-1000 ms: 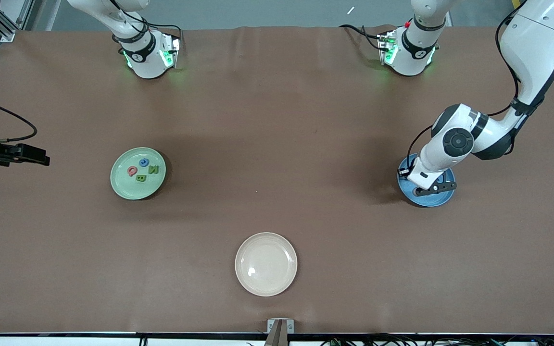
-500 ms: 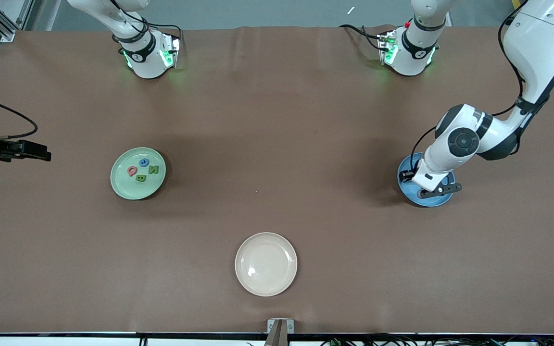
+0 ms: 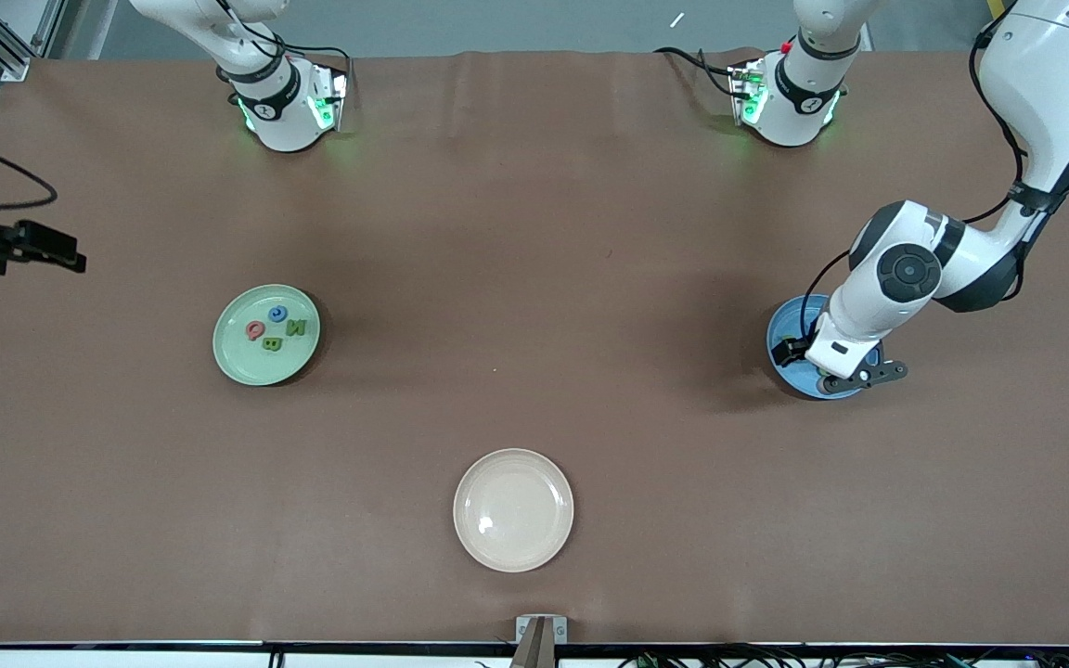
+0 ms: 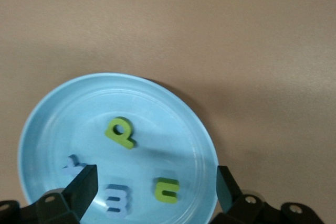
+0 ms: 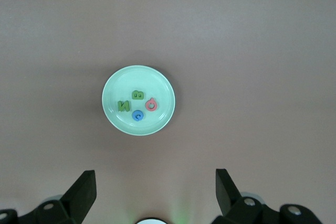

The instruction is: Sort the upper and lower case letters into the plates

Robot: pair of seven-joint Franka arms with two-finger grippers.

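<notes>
The bright blue plate [image 4: 52, 124] holds a green p [image 4: 120, 132], a green n [image 4: 167, 190], a blue m [image 4: 117, 199] and a blue y [image 4: 73, 164]. My left gripper [image 4: 155, 188] hangs open just over this plate, and nothing sits between its fingers. In the front view it [image 3: 855, 378] hides much of the blue plate [image 3: 787, 327]. The mint green plate [image 3: 236, 362] carries a red Q [image 3: 255, 329], a blue C [image 3: 278, 314], a green N [image 3: 296, 327] and a green B [image 3: 271, 344]. My right gripper [image 5: 155, 192] is open and empty, high over the table's right-arm end [image 3: 61, 255].
A cream plate [image 3: 513, 509] with nothing in it lies near the front edge at mid-table. The two arm bases [image 3: 289, 102] [image 3: 790, 97] stand along the table edge farthest from the front camera. Brown cloth covers the whole table.
My left gripper has opened over the blue plate and drifted a little toward the left arm's end. My right gripper has shifted toward the bases' edge of the table.
</notes>
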